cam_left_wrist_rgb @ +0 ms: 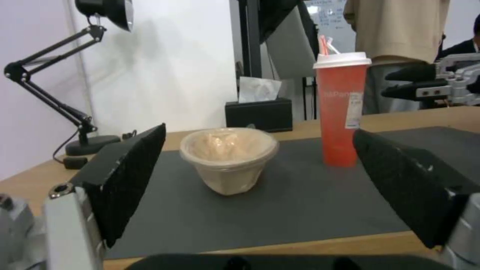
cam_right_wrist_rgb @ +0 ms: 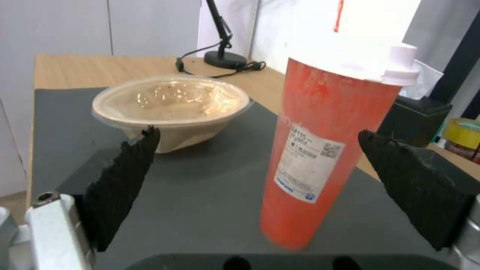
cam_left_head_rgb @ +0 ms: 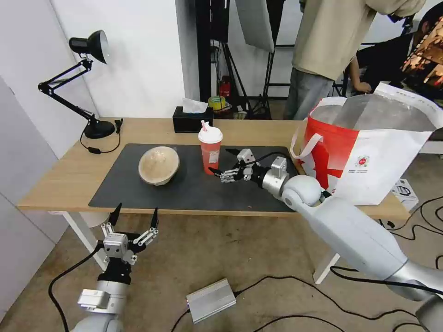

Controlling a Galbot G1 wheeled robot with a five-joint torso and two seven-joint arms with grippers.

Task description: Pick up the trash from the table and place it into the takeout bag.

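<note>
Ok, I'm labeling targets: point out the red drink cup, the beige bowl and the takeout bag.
red drink cup (cam_left_head_rgb: 210,157): head view, middle of its red wall.
beige bowl (cam_left_head_rgb: 158,165): head view, on its lid.
takeout bag (cam_left_head_rgb: 387,157): head view, white front panel.

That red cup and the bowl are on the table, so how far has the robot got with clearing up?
Nothing shows as bagged from here; the takeout bag's inside is hidden. In hand: the right gripper, open, sits beside the red cup without touching it. Left: the cup and the beige bowl stand on the dark mat. The left gripper waits open below the table's edge.
</note>
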